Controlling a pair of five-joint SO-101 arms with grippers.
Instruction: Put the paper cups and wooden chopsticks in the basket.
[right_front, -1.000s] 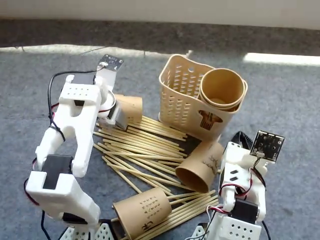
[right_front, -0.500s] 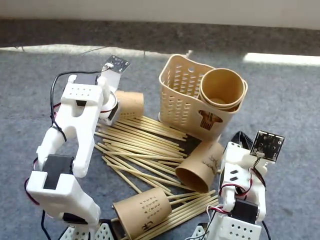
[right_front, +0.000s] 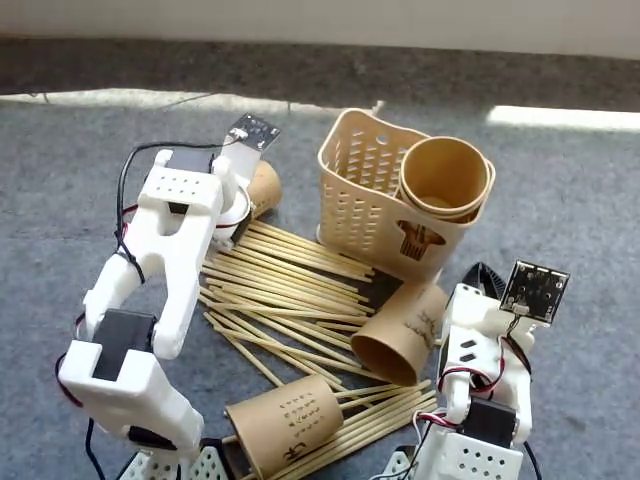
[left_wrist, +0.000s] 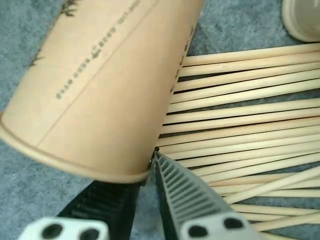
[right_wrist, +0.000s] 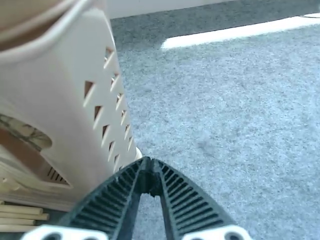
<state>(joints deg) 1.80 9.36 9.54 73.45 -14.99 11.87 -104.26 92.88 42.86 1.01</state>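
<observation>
My left gripper (left_wrist: 153, 163) is shut on the rim of a brown paper cup (left_wrist: 100, 85), one finger inside and one outside. In the high view this paper cup (right_front: 264, 188) is tilted just left of the cream basket (right_front: 352, 205), over the far end of the wooden chopsticks (right_front: 290, 290). Nested cups (right_front: 444, 178) stand inside the basket. A second cup (right_front: 400, 330) lies on its side in front of the basket, and a third (right_front: 285, 422) lies near the front edge. My right gripper (right_wrist: 148, 172) is shut on nothing, low beside the basket (right_wrist: 60, 100).
Everything rests on grey carpet (right_front: 570, 220), with open floor to the right of the basket and to the far left. More chopsticks (right_front: 390, 410) stick out from under the front cup. The right arm (right_front: 490, 350) stands at the front right.
My left gripper closed on the cup's rim; the cup turned from lying sideways to pointing more toward the basket. The right arm kept still.
</observation>
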